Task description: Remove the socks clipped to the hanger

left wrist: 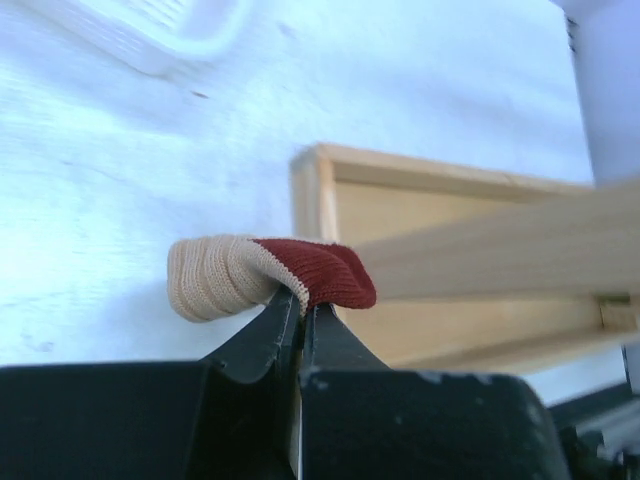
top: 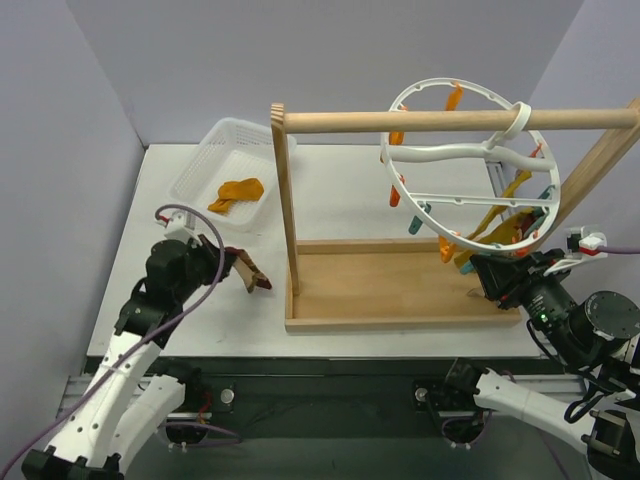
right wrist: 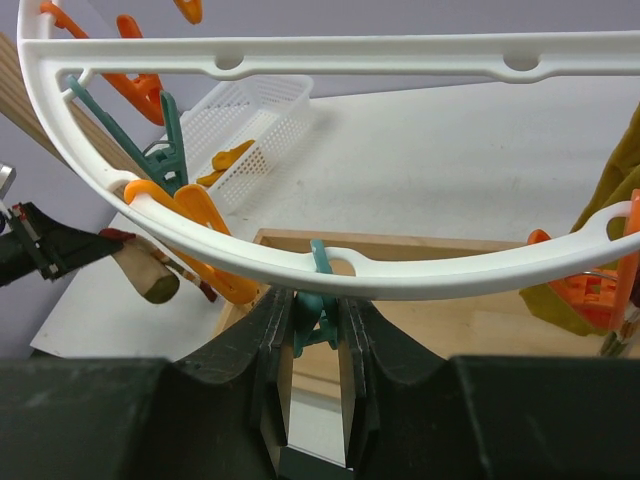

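Striped red-and-tan fabric sock (left wrist: 262, 277) pinched tight in left gripper (left wrist: 303, 302); right gripper (right wrist: 315, 303), jaws narrow, nips teal plastic clip (right wrist: 319, 263) under white plastic ring hanger (right wrist: 420, 281).

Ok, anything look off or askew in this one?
The hanger hangs tipped steeply on the rod, not level. The right pincer grips a bare teal clip, no sock in it, while mustard socks are clipped nearby.
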`<control>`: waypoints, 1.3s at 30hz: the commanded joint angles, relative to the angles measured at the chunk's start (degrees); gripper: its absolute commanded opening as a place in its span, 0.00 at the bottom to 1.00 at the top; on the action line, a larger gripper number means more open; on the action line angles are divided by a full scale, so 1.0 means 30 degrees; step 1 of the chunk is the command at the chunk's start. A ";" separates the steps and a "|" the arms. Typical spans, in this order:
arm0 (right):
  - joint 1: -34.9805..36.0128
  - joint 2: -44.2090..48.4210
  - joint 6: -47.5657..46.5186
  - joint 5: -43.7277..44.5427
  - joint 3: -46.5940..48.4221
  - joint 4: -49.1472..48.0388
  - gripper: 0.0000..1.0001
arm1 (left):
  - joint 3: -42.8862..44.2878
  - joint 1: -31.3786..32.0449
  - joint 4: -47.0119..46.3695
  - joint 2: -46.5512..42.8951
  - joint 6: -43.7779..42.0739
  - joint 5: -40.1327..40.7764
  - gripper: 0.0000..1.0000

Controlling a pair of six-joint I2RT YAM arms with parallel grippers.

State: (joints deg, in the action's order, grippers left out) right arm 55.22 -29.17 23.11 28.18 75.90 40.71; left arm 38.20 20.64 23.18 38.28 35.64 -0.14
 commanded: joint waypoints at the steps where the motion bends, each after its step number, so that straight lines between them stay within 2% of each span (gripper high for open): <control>1: 0.0108 -0.0004 0.0206 -0.0107 -0.0075 -0.0210 0.00 | 0.2060 -0.3128 -0.1628 0.2785 -0.1508 -0.3116 0.00; 5: 0.0108 0.0025 0.0206 -0.0166 -0.0046 -0.0181 0.00 | 0.4782 -0.4445 -0.3621 0.5982 -0.2298 -0.2881 0.00; 8: 0.0108 -0.0004 0.0235 -0.0283 0.0013 -0.0152 0.00 | 0.7739 -0.5674 -0.3802 0.8707 -0.2476 -0.3816 0.00; 12: 0.0108 -0.0062 0.0323 -0.0371 0.0101 -0.0122 0.00 | 1.1723 -0.6322 -0.3538 1.1930 -0.2126 -0.5308 0.00; 14: 0.0108 -0.0062 0.0381 -0.0430 0.0130 -0.0093 0.00 | 1.3367 -0.6442 -0.4645 1.3397 -0.1860 -0.6044 0.00; 18: 0.0109 -0.0209 0.0440 -0.0663 0.0306 0.0024 0.00 | 1.7085 -0.6559 -0.4271 1.6701 -0.1831 -0.6134 0.00; 19: 0.0108 -0.0238 0.0440 -0.0635 0.0335 0.0024 0.00 | 1.8195 -0.6588 -0.3921 1.7234 -0.1859 -0.6250 0.06; 20: 0.0108 -0.0238 0.0469 -0.0664 0.0393 0.0024 0.00 | 1.8612 -0.6588 -0.3860 1.7703 -0.2034 -0.6280 0.21; 21: 0.0079 -0.0296 0.0469 -0.0635 0.0423 0.0053 0.00 | 1.8877 -0.6559 -0.3627 1.8491 -0.2006 -0.6165 0.43; 22: 0.0108 -0.0326 0.0469 -0.0693 0.0452 0.0083 0.00 | 1.9112 -0.6501 -0.2987 1.8789 -0.2006 -0.5700 0.71; 23: 0.0108 -0.0384 0.0469 -0.0694 0.0511 0.0054 0.00 | 1.9520 -0.6471 -0.2603 1.9082 -0.2180 -0.5521 0.74; 26: 0.0108 -0.0560 0.0499 -0.0811 0.0511 0.0053 0.00 | 1.9032 -0.6209 -0.0873 1.9262 -0.2706 -0.4005 0.76; 29: 0.0108 -0.0735 0.0528 -0.0869 0.0482 0.0054 0.00 | 1.7128 -0.5623 -0.1337 1.7684 -0.2798 -0.2857 0.76; 31: 0.0080 -0.0795 0.0586 -0.0898 0.0424 0.0054 0.00 | 1.5544 -0.5184 -0.1662 1.6219 -0.2797 -0.2475 0.76; 36: 0.0108 -0.0591 0.0820 -0.0928 0.0072 0.0083 0.00 | 1.2968 -0.2549 -0.1601 1.2477 -0.2800 -0.1330 0.74; 39: 0.0108 -0.0211 0.0967 -0.0841 -0.0162 0.0141 0.00 | 0.8813 -0.0914 -0.3150 0.9141 -0.1744 -0.0691 0.70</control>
State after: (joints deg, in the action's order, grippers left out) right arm 55.22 -30.20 25.06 26.11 76.34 40.97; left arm 73.52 13.13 18.79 78.54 28.51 -6.15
